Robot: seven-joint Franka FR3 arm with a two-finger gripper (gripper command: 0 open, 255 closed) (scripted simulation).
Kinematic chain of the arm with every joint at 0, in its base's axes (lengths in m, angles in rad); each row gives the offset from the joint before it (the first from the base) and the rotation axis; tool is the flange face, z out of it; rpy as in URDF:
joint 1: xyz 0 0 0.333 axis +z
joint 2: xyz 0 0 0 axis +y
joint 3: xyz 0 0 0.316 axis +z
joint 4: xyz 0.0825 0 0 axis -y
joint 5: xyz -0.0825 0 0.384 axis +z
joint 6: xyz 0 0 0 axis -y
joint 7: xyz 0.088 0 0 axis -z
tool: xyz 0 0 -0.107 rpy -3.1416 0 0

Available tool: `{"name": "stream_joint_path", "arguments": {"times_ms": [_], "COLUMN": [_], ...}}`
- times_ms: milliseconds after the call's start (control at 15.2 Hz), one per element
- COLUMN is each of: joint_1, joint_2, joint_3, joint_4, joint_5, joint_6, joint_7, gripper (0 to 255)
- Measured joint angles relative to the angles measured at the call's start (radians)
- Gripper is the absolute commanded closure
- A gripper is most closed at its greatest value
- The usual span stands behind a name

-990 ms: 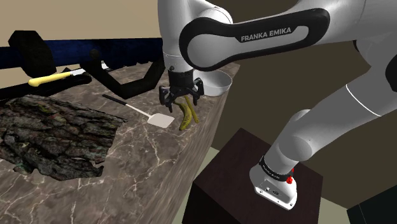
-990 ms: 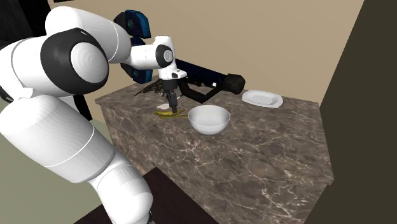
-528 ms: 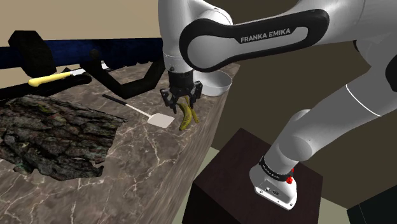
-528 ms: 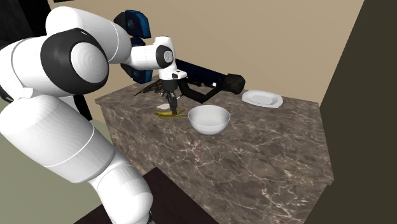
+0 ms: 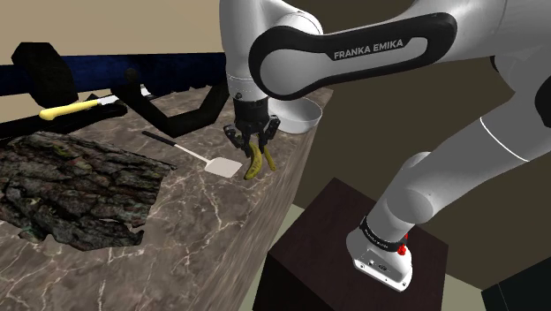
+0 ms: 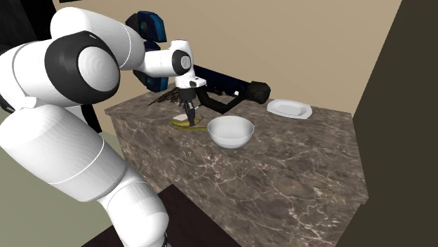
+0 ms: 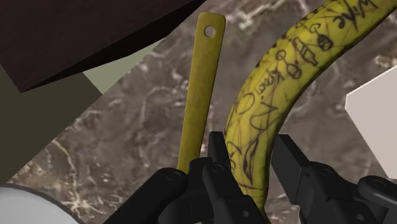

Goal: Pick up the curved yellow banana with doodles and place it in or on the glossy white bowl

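Note:
A curved yellow banana (image 7: pixel 273 95) covered in black doodles lies on the marble counter (image 5: pixel 203 221), near its edge. My black gripper (image 7: pixel 254 159) points down at it and is shut on it, one finger pressed to each side. In the shoulder view the gripper (image 5: pixel 253 148) stands over the banana (image 5: pixel 255 166). The glossy white bowl (image 6: pixel 230 131) sits on the counter just to the right of the banana (image 6: pixel 188 124) and the gripper (image 6: pixel 189 118) in the second exterior view. In the shoulder view the arm partly hides the bowl (image 5: pixel 307 115).
A thin olive-yellow strip (image 7: pixel 198 95) with a hole at its end lies beside the banana. A white spatula (image 5: pixel 221 164) lies close by. A dark rough slab (image 5: pixel 75 181), a yellow-handled tool (image 5: pixel 75 108) and a white plate (image 6: pixel 288 107) share the counter. The dark stand (image 5: pixel 353 238) sits below its edge.
The fingers have come together from wide open and now clasp the banana. The arm and the banana have hardly moved.

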Motion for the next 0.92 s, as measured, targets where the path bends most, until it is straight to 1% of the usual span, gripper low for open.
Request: {"name": "stream_joint_path", "arguments": {"times_ms": [198,924], "joint_1": [-0.001,-0.006], "joint_2": [-0.004,-0.014], "joint_3": [-0.003,-0.019], "joint_4": [0.011,0.147], "joint_5": [0.0,-0.003], "joint_6": [-0.015,-0.159], "joint_7": [-0.004,-0.016], "gripper": [255,255]}}
